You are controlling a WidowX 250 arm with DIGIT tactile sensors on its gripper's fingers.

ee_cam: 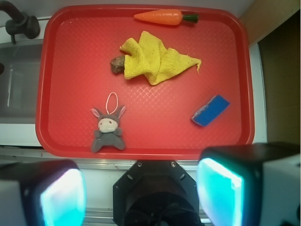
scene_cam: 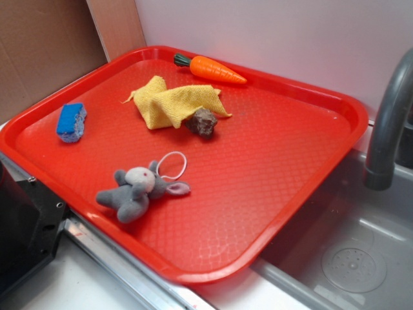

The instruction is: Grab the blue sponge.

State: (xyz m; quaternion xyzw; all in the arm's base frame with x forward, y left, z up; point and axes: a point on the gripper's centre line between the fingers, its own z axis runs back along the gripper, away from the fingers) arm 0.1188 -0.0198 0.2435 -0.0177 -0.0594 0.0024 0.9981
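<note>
The blue sponge (ee_cam: 210,110) lies on the red tray (ee_cam: 146,149) near its edge — well apart from the gripper (ee_cam: 141,188). The jaws stand wide open, empty, off the tray.

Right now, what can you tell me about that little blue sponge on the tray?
The blue sponge is a small rectangular block, bright blue with a paler, rough greyish layer along one side. It looks soft and porous. It lies alone on the red tray near one edge, turned at an angle to the rim. Nothing touches it but the tray; the yellow cloth lies apart from it.
</note>
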